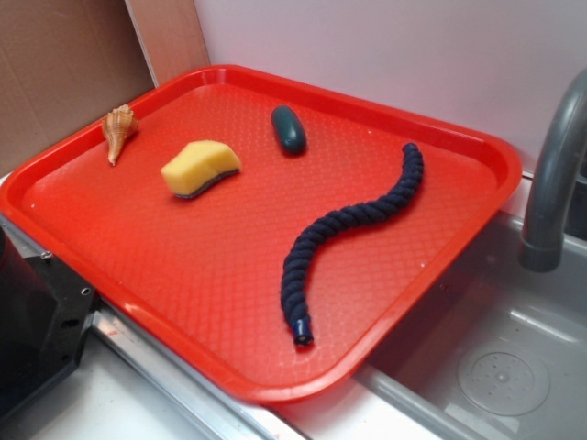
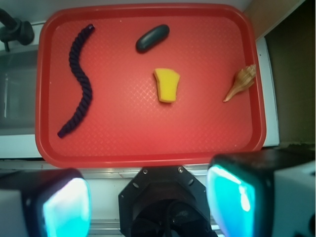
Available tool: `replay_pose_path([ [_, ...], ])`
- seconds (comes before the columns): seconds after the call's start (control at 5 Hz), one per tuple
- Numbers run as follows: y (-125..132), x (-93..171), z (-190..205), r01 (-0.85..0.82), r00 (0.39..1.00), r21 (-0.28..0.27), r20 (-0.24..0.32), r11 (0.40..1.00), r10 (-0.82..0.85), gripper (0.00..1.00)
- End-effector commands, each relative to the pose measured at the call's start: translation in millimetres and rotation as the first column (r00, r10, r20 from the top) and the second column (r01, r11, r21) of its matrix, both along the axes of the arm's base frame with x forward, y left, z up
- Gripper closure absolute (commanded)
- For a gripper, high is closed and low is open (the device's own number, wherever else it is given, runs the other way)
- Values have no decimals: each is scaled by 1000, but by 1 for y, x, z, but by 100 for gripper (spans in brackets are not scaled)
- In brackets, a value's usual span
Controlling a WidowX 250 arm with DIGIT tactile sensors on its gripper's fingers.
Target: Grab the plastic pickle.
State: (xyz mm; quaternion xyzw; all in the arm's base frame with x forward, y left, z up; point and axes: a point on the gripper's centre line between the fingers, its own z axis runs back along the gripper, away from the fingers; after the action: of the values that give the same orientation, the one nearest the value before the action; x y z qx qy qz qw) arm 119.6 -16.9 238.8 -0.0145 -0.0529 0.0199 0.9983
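Near the far edge of the red tray [image 2: 148, 148] lies the plastic pickle [image 2: 152, 38], flat and untouched, with the yellow sponge [image 2: 167, 85] close beside it. Held back off the tray's near edge, the gripper [image 2: 148, 197] is spread wide and empty. Smooth and rounded, the pickle could squirt from closing fingers, or the fingers might clip the sponge.

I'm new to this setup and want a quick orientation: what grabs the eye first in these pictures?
The bright red tray dominates, sitting beside a grey sink and faucet. On it, the long dark blue rope snakes along the sink side, with the yellow sponge and the small dark green pickle apart toward the back wall. A tan seashell lies near the middle of the tray's short side, away from the sink.
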Motion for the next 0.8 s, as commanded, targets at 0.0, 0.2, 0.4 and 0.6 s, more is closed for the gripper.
replay_pose_path([
  [0.0, -1, 101, -91, -319, 947, 3, 22, 948, 319, 0],
  [0.2, 10, 157, -115, -509, 844, -93, 142, 856, 517, 0],
  [0.4, 24, 197, -151, -638, 764, -78, 60, 766, 643, 0],
  [0.6, 27, 213, -170, -638, 767, -54, 41, 768, 640, 0],
])
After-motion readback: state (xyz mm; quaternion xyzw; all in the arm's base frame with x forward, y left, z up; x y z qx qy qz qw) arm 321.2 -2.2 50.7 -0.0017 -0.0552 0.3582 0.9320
